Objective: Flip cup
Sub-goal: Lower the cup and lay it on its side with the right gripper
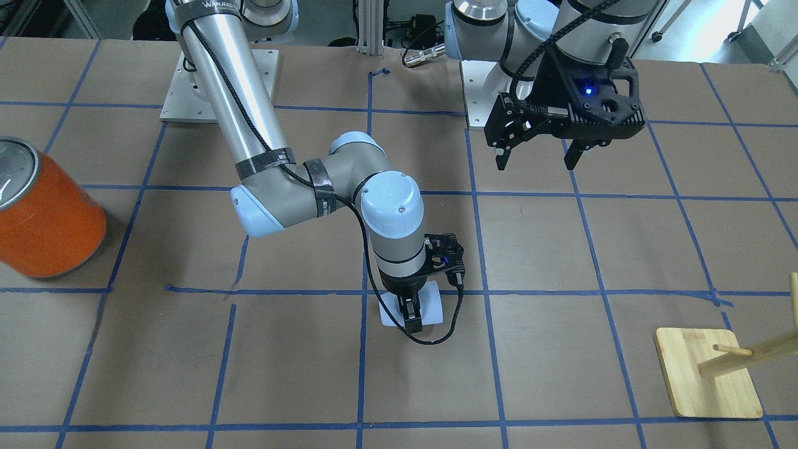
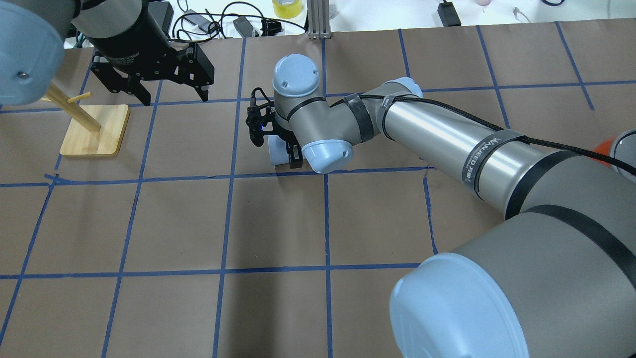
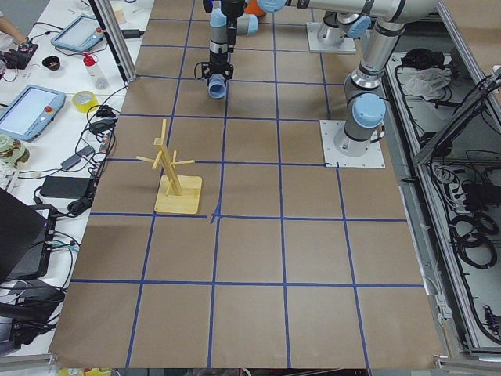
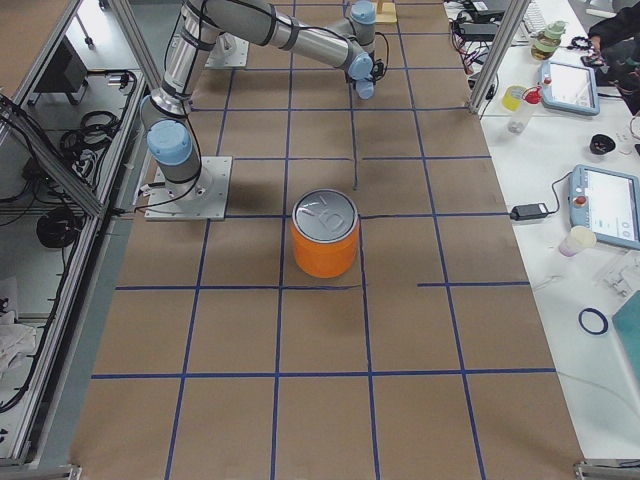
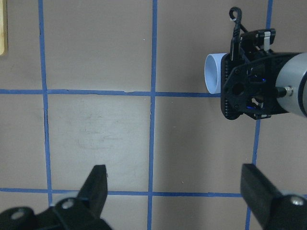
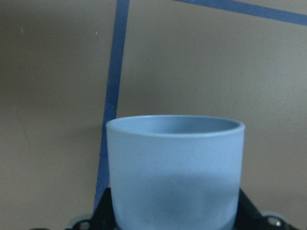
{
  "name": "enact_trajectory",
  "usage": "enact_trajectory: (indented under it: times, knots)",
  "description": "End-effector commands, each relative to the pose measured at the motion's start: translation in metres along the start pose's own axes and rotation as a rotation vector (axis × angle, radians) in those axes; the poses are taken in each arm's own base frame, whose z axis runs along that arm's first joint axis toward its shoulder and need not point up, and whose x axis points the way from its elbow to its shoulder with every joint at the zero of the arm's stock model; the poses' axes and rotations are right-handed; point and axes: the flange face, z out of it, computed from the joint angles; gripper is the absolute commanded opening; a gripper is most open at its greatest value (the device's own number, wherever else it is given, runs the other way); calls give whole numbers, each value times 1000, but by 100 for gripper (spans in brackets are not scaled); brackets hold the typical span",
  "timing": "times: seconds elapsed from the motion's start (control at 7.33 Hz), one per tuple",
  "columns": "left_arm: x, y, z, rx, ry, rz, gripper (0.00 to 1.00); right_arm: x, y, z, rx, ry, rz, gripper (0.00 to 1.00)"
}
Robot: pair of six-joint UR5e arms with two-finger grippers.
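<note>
The cup is a small pale blue-white tumbler lying on its side near the middle of the table. It also shows in the overhead view, the left wrist view and, filling the frame, the right wrist view. My right gripper points down and is shut on the cup, with fingers on both sides of its wall. Whether the cup touches the table I cannot tell. My left gripper is open and empty, hovering well above the table, apart from the cup; it also shows in the overhead view.
A large orange can with a silver top stands far on my right side. A wooden peg stand on a square base stands on my left, near the left gripper. Blue tape lines grid the brown table.
</note>
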Motion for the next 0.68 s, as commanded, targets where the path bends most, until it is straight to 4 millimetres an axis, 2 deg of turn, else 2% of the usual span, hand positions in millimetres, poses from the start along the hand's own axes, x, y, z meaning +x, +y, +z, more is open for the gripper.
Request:
enact_trajectory:
  times: [0.0, 0.27, 0.41, 0.55]
  knots:
    - [0, 0, 0, 0, 3, 0, 100, -6, 2, 7, 0, -18, 0, 60]
    - [0, 0, 0, 0, 2, 2, 100, -11, 4, 10, 0, -23, 1, 74]
    - [0, 0, 0, 0, 4, 2, 100, -12, 2, 9, 23, -28, 1, 90]
    - [0, 0, 0, 0, 2, 3, 100, -11, 1, 7, 32, -25, 2, 100]
